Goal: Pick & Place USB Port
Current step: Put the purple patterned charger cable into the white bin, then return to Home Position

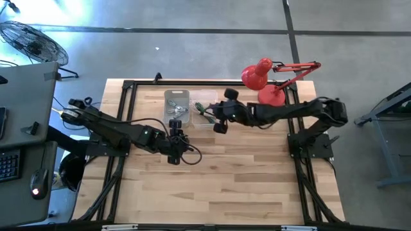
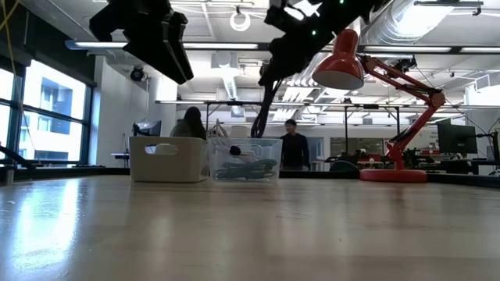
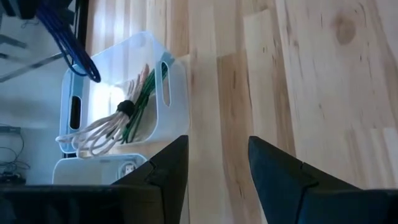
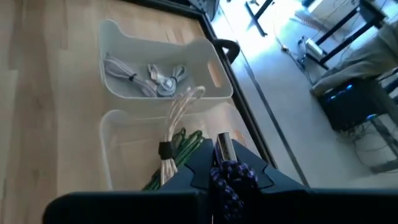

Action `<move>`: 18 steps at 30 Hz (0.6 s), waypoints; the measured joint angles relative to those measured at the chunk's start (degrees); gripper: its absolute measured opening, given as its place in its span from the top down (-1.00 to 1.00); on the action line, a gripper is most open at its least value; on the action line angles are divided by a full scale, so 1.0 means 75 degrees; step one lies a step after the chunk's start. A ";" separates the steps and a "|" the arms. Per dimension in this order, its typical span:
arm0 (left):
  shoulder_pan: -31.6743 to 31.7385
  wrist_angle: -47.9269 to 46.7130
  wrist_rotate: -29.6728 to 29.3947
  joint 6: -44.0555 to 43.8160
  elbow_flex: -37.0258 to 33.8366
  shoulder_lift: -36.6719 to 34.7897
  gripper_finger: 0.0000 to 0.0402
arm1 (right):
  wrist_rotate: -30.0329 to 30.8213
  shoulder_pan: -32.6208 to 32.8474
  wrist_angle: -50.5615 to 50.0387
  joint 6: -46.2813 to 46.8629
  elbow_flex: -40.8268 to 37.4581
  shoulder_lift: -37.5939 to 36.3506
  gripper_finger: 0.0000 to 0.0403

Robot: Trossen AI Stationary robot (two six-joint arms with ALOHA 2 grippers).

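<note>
Pinched shut, the right gripper (image 4: 222, 163) holds a USB plug (image 4: 224, 147) with purple braided cable over the clear bin (image 1: 204, 110) near the bench's (image 1: 257, 173) far edge, beside the white bin (image 1: 177, 106). Half spread, the left gripper (image 3: 217, 165) hangs above bare wood nearer mid-bench.

**Around the wooden worktable**

A red desk lamp (image 1: 266, 80) stands at the table's far right corner. A floor fan (image 1: 29, 42) sits beyond the left side. Two people (image 2: 294, 148) appear in the background room.
</note>
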 joint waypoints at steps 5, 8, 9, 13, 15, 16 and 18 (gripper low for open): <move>-0.0001 -0.0016 0.0023 -0.0049 -0.0006 0.0006 0.20 | -0.0165 -0.0350 0.0150 0.0190 0.0000 0.0163 0.89; 0.0000 -0.0080 0.0026 -0.0173 -0.0006 0.0006 0.20 | -0.0303 -0.0499 0.0167 0.0400 0.0003 0.0185 0.71; 0.0000 -0.0088 0.0038 -0.0185 -0.0006 0.0004 0.20 | -0.0332 -0.0536 0.0168 0.0456 0.0003 0.0188 0.64; 0.0000 -0.0180 0.0070 -0.0317 -0.0006 0.0006 0.20 | -0.0343 -0.0628 0.0166 0.0650 0.0003 0.0190 0.36; -0.0001 -0.0210 0.0074 -0.0351 -0.0006 0.0006 0.20 | -0.0361 -0.0656 0.0163 0.0651 0.0003 0.0190 0.26; 0.0000 -0.0207 0.0076 -0.0358 -0.0006 0.0006 0.20 | -0.0360 -0.0662 0.0160 0.0651 0.0003 0.0190 0.21; -0.0003 -0.0209 0.0077 -0.0361 -0.0006 0.0004 0.20 | -0.0367 -0.0664 0.0163 0.0651 0.0003 0.0190 0.12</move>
